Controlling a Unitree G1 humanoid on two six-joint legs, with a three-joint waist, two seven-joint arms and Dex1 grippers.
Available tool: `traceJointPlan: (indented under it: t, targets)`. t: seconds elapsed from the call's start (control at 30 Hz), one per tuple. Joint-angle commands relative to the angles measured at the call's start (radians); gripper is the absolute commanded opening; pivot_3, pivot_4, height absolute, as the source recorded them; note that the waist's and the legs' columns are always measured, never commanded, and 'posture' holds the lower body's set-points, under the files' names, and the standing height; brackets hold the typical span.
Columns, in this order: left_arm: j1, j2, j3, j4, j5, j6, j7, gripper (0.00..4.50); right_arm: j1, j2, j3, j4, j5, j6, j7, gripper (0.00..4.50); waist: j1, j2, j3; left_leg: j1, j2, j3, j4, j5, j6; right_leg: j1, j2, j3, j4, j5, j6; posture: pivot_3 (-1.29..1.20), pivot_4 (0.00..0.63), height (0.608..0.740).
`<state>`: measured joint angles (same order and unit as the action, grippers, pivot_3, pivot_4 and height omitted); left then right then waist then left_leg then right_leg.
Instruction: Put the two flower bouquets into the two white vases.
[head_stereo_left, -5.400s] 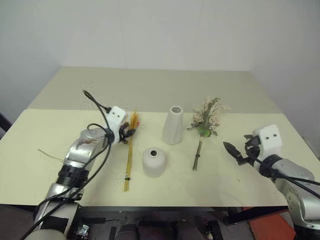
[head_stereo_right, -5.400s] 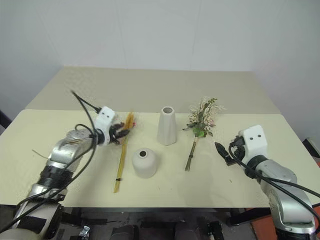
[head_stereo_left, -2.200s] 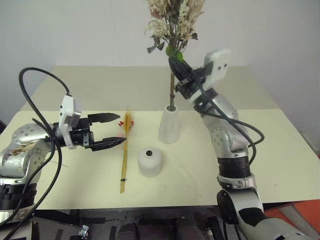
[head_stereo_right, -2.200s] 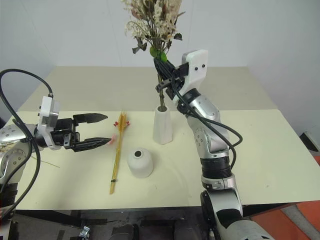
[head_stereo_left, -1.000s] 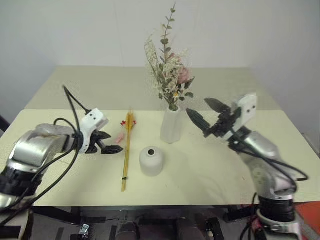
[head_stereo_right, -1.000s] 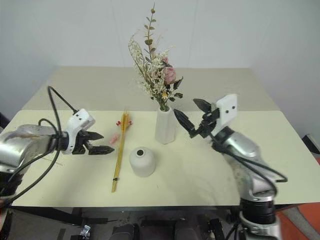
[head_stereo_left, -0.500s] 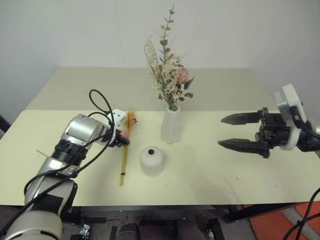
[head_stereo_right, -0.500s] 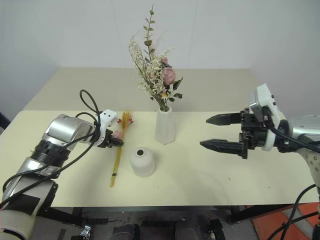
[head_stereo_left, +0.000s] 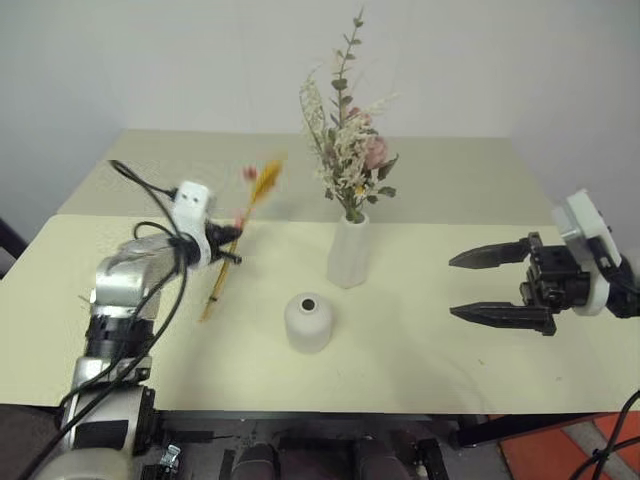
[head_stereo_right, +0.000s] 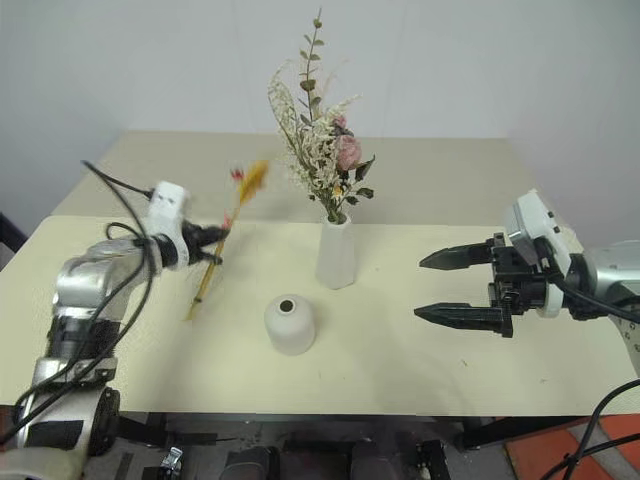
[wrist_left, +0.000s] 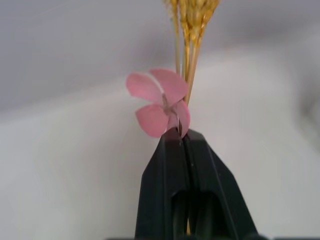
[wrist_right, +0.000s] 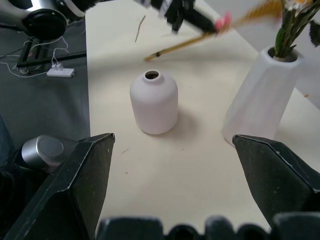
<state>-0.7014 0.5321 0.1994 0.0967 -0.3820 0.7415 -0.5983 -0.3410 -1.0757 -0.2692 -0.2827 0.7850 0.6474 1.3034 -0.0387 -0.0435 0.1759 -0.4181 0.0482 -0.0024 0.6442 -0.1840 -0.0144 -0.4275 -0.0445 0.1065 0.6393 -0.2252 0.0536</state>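
while the left gripper (head_stereo_left: 228, 246) stays pinched tight on the long thin golden wheat-like bundle with small pink and red flowers (head_stereo_left: 240, 215), that bundle is off the pale cream table (head_stereo_left: 420, 330) and slants in the air, its golden tip up toward the far side and its cut stem end pointing down toward the table's near left part. in the left wrist view the two black fingers (wrist_left: 170, 175) meet around the thin stems just below a pink four-petalled flower (wrist_left: 160, 102), with the wheat ears rising past it.

the tall tapered matte white ceramic vase (head_stereo_left: 349, 251) stands upright near the middle of the table and already holds the bushy bunch of pale dried sprigs, green leaves and a pink bloom (head_stereo_left: 349, 160), whose stems go down into its narrow mouth. the short squat rounded white vase with a small top hole (head_stereo_left: 308, 322) stands in front of it, a little to the left, apart from it, and holds nothing.

the right gripper (head_stereo_left: 500, 284) hangs over the right side of the table, pointing toward the vases and well apart from them, its two fingers spread wide with nothing between them.
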Motion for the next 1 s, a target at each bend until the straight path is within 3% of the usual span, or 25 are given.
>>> traceJointPlan:
  t: [0.03,0.17,0.37,1.0]
  targets:
    - [0.003,0.0,0.143,-0.168,-0.222,-0.074,-0.166,0.03,-0.008,0.009,-0.029,-0.003,-0.007,-0.034,-0.009,4.5,0.002,0.0,0.0,0.0,0.0,0.0,0.0,0.0,0.0,0.0,0.0,0.0,0.0,0.0,0.001,0.0,0.15,0.74]
    - [0.004,-0.023,0.219,-0.254,-0.468,-0.043,-0.296,0.03,-0.024,0.022,-0.01,0.01,-0.015,-0.041,-0.009,4.5,0.002,0.0,0.0,0.002,0.0,0.0,0.001,0.0,0.0,0.003,0.0,0.0,0.0,-0.001,0.003,0.0,0.15,0.74]
    - [-0.038,-0.059,0.167,-0.277,-0.664,0.029,-0.351,0.03,-0.059,0.043,0.019,0.012,-0.023,-0.042,-0.014,4.5,-0.003,0.0,0.0,0.005,0.0,0.0,0.002,0.0,0.0,0.004,0.0,0.0,0.002,-0.001,0.003,0.0,0.15,0.74]
    - [-0.032,-0.149,-0.042,-0.158,-0.572,-0.069,-0.466,0.03,-0.002,0.053,-0.019,-0.051,0.005,-0.022,-0.069,4.5,-0.004,0.0,0.0,0.004,0.0,0.0,0.002,0.0,0.0,0.004,0.001,0.0,0.001,-0.001,0.003,0.0,0.15,0.74]
